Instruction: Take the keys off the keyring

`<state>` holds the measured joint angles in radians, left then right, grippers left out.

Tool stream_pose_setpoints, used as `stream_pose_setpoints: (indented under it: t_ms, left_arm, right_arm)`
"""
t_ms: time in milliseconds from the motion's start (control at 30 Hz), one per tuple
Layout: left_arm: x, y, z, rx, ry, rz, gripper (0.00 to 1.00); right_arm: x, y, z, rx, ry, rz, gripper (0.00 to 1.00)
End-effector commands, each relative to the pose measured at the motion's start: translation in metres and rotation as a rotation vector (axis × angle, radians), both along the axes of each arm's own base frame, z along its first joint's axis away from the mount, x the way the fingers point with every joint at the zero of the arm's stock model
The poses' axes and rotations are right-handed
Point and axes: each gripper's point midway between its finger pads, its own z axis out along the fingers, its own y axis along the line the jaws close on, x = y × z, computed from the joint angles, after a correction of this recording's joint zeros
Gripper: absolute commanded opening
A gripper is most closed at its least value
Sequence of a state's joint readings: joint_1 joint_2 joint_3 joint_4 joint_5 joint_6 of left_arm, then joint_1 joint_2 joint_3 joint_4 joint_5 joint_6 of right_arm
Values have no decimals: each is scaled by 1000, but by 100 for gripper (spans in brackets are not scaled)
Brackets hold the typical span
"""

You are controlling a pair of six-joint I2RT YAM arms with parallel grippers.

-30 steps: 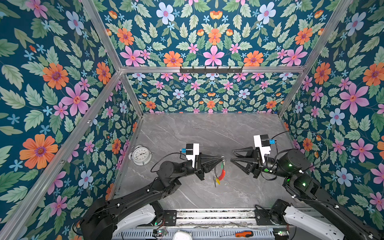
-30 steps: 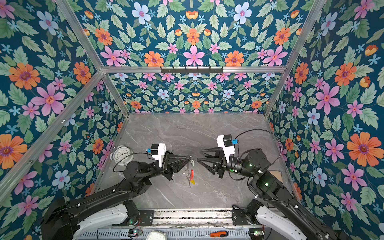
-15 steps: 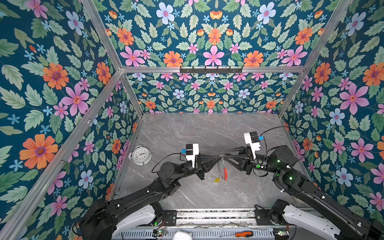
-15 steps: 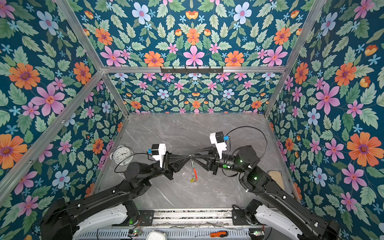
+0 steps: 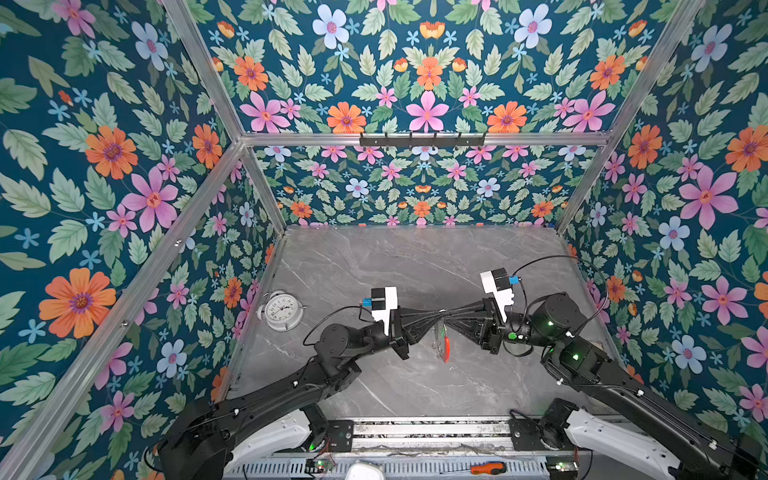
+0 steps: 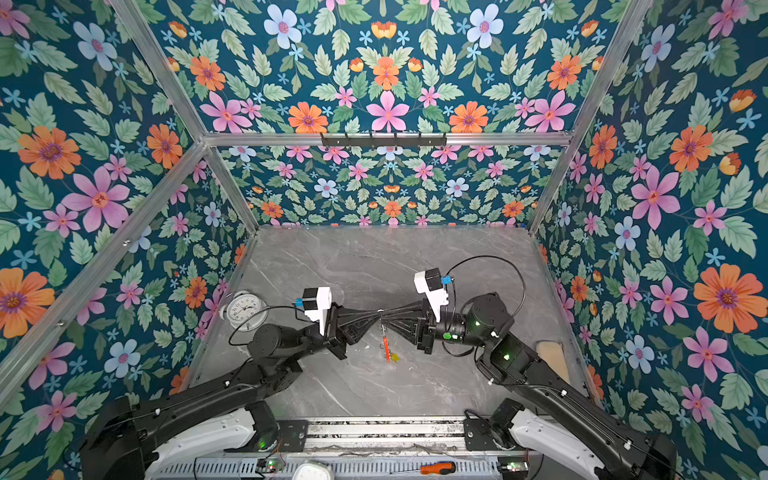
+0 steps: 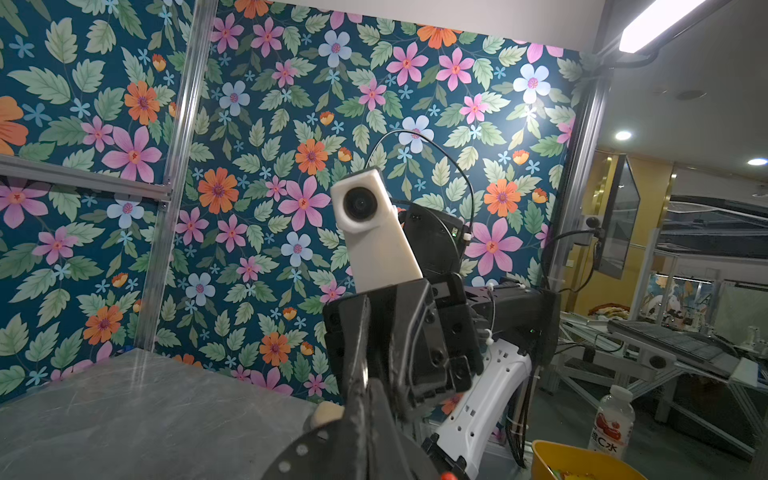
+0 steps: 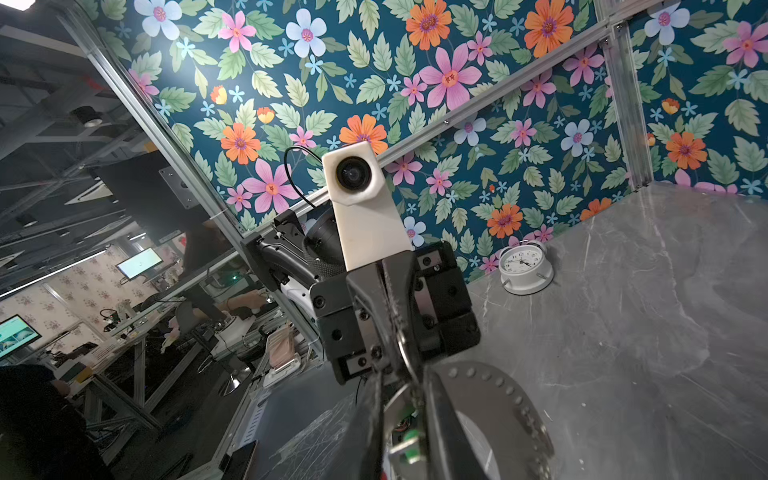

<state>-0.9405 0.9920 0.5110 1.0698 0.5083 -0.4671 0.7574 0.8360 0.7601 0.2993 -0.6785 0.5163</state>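
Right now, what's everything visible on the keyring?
The keyring hangs in the air over the table, seen edge-on: mainly its red section, pointing down, plus small silver rings, with a green section and a yellow section beside it. The left hand pinches its top; the right hand meets it there.

Far half of worktop (image 5: pixel 415 257) bare, open from left edge to right edge. alarm clock (image 5: pixel 282 311) sits at left edge and blocks a pass along that side. left gripper (image 5: pixel 436 316) and right gripper (image 5: pixel 452 314) meet tip to tip over the near half, so both arms bar the way across. keyring (image 5: pixel 445 343) with keys (image 6: pixel 392 356) hangs under the tips. beige object (image 6: pixel 548 353) lies at right edge. Strip by near edge between the arms is free.
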Motion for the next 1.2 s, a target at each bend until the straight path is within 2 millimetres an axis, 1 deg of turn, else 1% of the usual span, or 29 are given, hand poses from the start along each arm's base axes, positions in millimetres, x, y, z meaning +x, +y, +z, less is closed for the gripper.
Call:
stream_pose_setpoints:
  t_ms: [0,133,267,400,433,467,533,600,667,900,1000,1167]
  left_arm:
    - [-1,3,7,-25,-26,8,0]
    - [-1,2,6,-22,-24,6,0]
    - [-1,1,6,-21,-24,3,0]
    - [1,0,5,-10,-3,6,0]
    - [3,0,4,-2,9,11,4]
    - [4,-1,3,6,17,15,13]
    - [5,0,0,25,35,20,26]
    - [5,0,-2,46,50,23,34]
    - [5,0,-5,77,67,22,39]
    - [4,-10,-16,252,125,-5,47]
    - [2,-15,-18,324,147,-25,46]
    - [3,-20,-21,425,174,-38,37]
  right_arm:
    - [-4,0,8,27,-30,20,15]
    - [-3,0,7,22,-28,16,9]
    - [-1,0,5,10,-25,2,0]
    - [3,0,0,-23,-12,-22,0]
    - [4,-1,-1,-35,-10,-28,0]
    - [5,-1,-3,-52,-6,-36,0]
    - [5,-3,-7,-83,-6,-52,0]
    - [5,-6,-9,-113,-6,-63,0]
    - [5,-8,-13,-152,-12,-72,0]
    - [1,-14,-23,-292,-28,-65,0]
    - [1,-14,-25,-328,-33,-63,0]
    - [2,-15,-22,-357,-40,-64,0]
